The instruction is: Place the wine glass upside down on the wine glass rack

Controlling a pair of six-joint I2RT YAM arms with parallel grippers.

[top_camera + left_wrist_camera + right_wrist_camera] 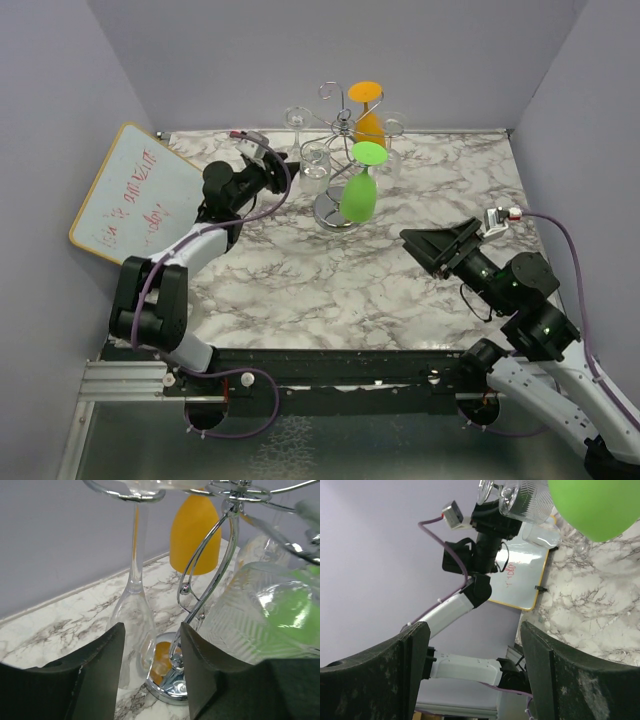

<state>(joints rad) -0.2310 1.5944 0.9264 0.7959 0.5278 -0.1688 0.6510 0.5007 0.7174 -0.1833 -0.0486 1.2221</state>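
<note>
- Fingers (375, 680) of the right gripper (474, 627) stand wide apart with nothing between them. In the top view this gripper (425, 245) hangs high over the marble table (300, 290), at about 4 o'clock from the rack's base and well apart from it.
- The left gripper (265, 160) is at about 10 o'clock from that base and close to the rack. Its fingers (95, 675) are also apart and clamp nothing.
- In the left wrist view, the wine glass (132, 620) shows in the gap between the left fingers. It is clear and slim and hangs upside down, with its foot caught in a scroll arm at the top and its bowl pointing down. I cannot tell if a finger touches the bowl.
- In the top view the wine glass (297, 118) is at 9 o'clock from the rack's hub.
- The rack (335, 212) stands upright near the middle of the table. Its shiny round base (172, 685) is just behind the bowl of the wine glass.
- A patterned glass (245, 615) hangs at about 7 o'clock from the hub, just beside the left gripper.
- A green glass (360, 190) hangs upside down at about 5 o'clock.
- An orange glass (370, 125) hangs upside down on the far side, at about 1 o'clock.
- A whiteboard (130, 190) leans on the left wall, at 9 o'clock from the rack.
</note>
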